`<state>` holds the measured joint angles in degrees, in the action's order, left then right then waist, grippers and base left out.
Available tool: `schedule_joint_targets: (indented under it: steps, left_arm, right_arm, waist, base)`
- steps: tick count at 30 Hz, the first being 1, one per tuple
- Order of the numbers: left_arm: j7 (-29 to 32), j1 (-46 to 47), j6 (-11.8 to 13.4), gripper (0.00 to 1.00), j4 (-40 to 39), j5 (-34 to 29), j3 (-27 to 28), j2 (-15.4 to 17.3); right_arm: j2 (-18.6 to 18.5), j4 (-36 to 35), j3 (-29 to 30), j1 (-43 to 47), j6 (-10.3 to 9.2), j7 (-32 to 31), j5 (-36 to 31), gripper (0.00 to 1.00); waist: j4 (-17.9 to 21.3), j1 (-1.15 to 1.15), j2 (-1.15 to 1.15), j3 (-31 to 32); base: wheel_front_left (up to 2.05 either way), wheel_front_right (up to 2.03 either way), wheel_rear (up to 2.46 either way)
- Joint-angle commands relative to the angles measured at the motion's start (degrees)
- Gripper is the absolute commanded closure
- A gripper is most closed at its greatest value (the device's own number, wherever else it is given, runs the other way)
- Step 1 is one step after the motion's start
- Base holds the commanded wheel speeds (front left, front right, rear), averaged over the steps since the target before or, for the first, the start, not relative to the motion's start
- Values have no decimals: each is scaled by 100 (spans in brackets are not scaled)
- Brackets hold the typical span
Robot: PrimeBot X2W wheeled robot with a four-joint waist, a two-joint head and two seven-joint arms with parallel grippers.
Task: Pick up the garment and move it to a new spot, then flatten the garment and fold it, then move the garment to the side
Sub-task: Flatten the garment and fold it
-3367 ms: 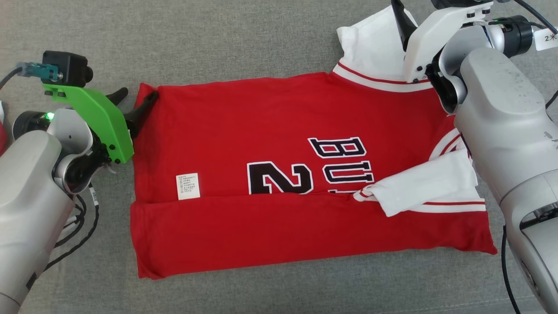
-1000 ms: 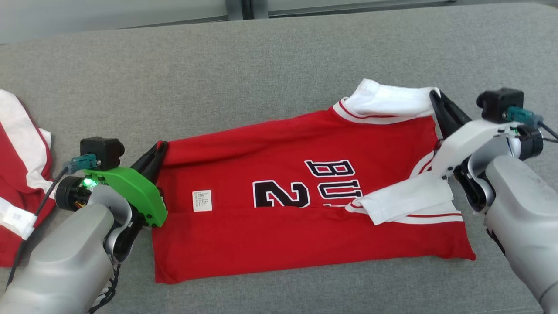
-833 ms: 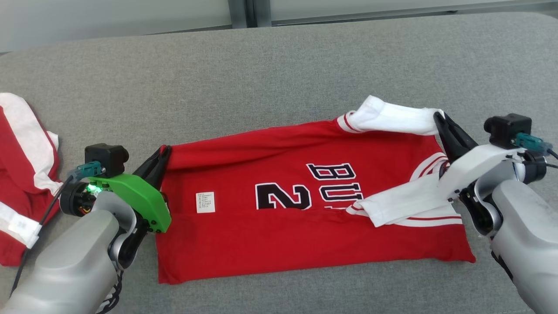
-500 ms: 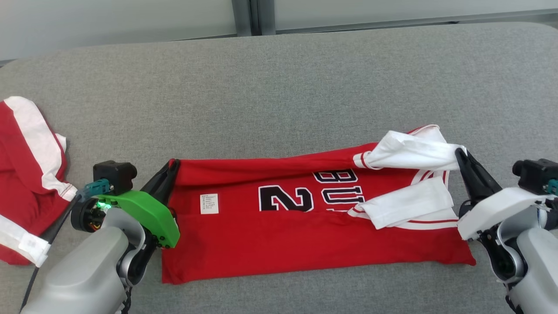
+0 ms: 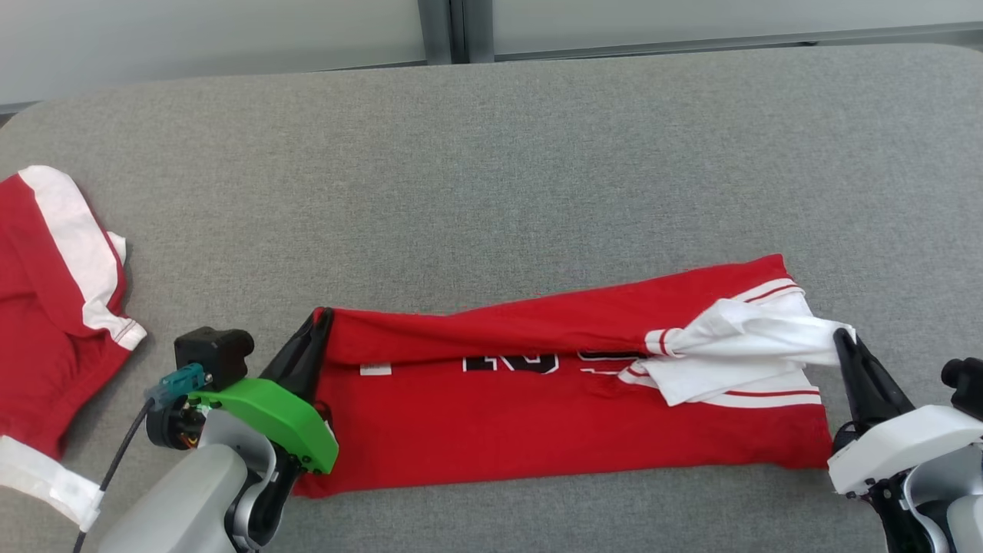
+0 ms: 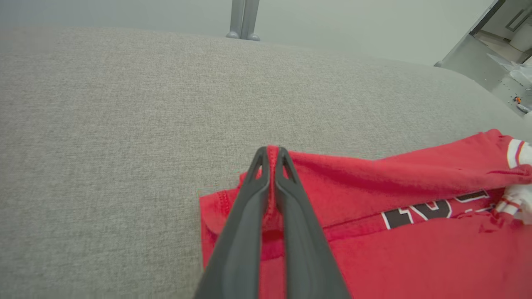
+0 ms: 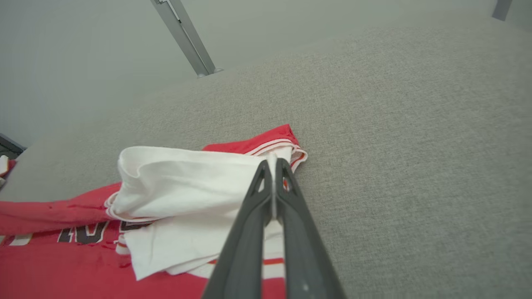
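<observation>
left gripper (image 6: 272, 153) is clamped tight on the jersey (image 5: 537, 438) at its red hem corner; right gripper (image 7: 273, 165) is pinched shut on the white sleeve (image 7: 183, 174) at the other end; jersey lies long-ways left to right across the grey cushion (image 5: 491, 177), hem to the robot's left, sleeves to its right; its far edge is raised and lapped toward the near side, covering the top of the black print (image 5: 511, 361); head view also catches a second red-and-white garment (image 5: 46, 307) at the cushion's left edge, well apart
</observation>
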<state>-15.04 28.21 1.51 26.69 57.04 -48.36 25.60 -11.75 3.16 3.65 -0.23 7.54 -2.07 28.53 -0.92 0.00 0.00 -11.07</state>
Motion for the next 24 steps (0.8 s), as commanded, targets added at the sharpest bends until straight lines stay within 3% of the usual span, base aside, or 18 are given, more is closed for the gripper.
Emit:
schedule_joint_targets:
  steps: [1, 2, 13, 17, 24]
  left_arm:
    - [-17, -163, 52, 16, -93, -70, 143, -33]
    - [-17, -272, 69, 0, -174, -122, 238, -44]
    - [-17, -1390, 359, 0, -1088, -968, 1860, -190]
    - [-10, -1777, 376, 0, -1536, -1695, 2825, -453]
    - [-10, -2369, 103, 0, -2080, -3149, 4149, -1134]
  right_arm:
    - [18, -87, 87, 69, -11, -50, -82, 12]
    - [61, -115, 154, 92, -11, -89, -99, 0]
    - [170, -140, 358, 59, -9, -275, -162, 0]
    - [119, 140, 324, -163, -9, -354, -244, 0]
    - [14, 862, 96, -600, -10, -510, -417, 0]
  waist:
    - [11, 0, 0, 5]
    - [20, 0, 0, 14]
    - [-33, 0, 0, 140]
    - [-73, 0, 0, 137]
    - [-251, 0, 0, 112]
  base:
    - [0, 0, 0]
    - [0, 0, 0]
    - [0, 0, 0]
    - [0, 0, 0]
    - [0, 0, 0]
